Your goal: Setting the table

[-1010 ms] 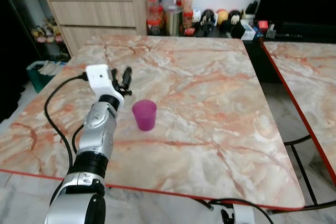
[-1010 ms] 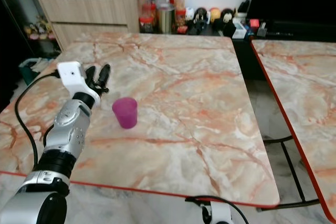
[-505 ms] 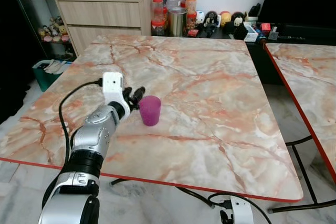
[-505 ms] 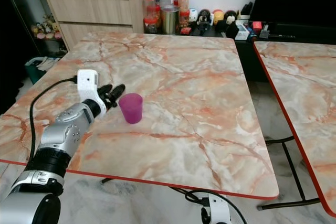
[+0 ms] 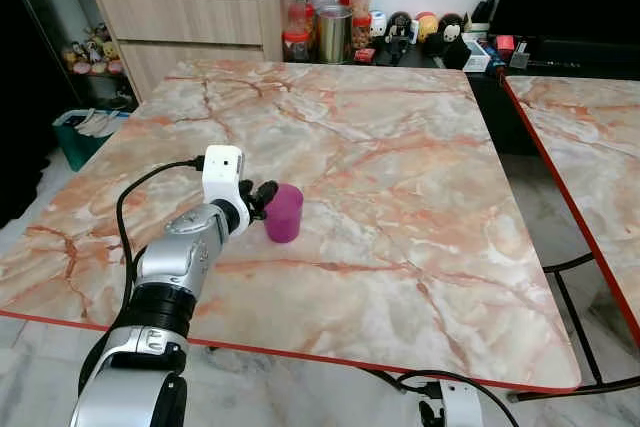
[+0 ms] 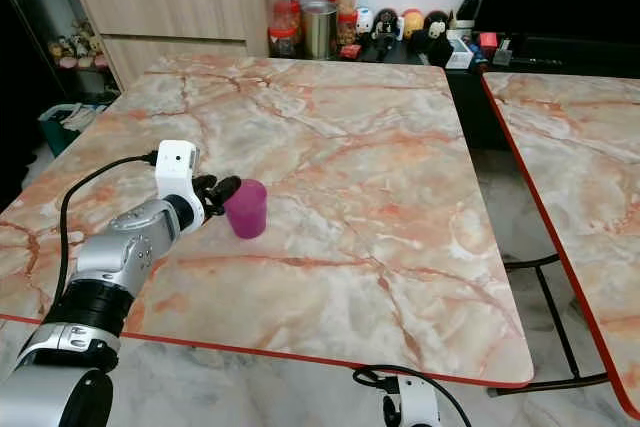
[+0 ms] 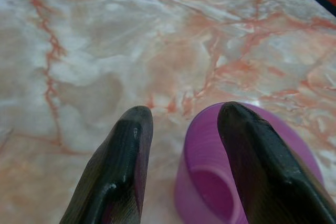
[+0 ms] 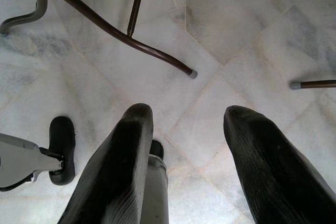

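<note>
Head stereo pair above table (image 5: 400, 197); wrist cameras along fingers.

A: What's the left arm (image 5: 170, 277) made of?
B: Silver jointed segments, a black band low down, a white box (image 5: 222, 174) at the wrist with a black cable (image 5: 125, 232) looping from it.
A: And the left tool (image 7: 181, 156)?
B: Two long, rounded, glossy black fingers (image 7: 118, 174); the right tool (image 8: 184, 166) looks the same.

Glossy veined marble table (image 5: 400, 197), matt purple plastic cup (image 5: 284, 213).
</note>
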You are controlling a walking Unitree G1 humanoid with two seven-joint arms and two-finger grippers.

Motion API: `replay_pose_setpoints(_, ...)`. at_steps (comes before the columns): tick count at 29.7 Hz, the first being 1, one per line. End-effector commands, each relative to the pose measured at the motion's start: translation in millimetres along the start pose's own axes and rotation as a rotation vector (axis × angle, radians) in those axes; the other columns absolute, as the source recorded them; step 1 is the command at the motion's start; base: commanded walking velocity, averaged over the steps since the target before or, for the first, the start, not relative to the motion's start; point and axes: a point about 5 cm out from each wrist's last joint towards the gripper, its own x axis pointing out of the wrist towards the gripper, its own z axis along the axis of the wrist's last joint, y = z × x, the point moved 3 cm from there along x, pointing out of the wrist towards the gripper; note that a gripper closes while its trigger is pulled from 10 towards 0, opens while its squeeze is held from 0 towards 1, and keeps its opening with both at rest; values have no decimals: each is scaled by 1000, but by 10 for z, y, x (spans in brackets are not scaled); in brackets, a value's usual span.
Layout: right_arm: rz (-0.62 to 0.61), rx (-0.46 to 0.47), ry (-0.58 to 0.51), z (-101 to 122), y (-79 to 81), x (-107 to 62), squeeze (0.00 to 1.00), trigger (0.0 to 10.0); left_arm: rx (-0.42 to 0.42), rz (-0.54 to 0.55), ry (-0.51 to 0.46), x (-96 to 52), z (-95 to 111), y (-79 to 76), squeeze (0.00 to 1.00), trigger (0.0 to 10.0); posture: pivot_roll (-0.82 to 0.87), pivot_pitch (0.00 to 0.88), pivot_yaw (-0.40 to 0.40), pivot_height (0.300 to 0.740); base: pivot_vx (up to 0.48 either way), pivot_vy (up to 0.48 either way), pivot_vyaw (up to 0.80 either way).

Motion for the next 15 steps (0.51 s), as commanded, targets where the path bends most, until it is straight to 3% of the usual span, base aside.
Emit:
replay_pose_setpoints(1,-4,12,4,-12,0,-2,0,10000,29,-2,-4,5,91,-20,0,10000,9,0,12,719,0,0,0)
replay_pose_setpoints(15,-5,17,13,-33,-6,-5,0,10000,44,-17,30,-6,76,-14,0,10000,8,0,17,719,0,0,0)
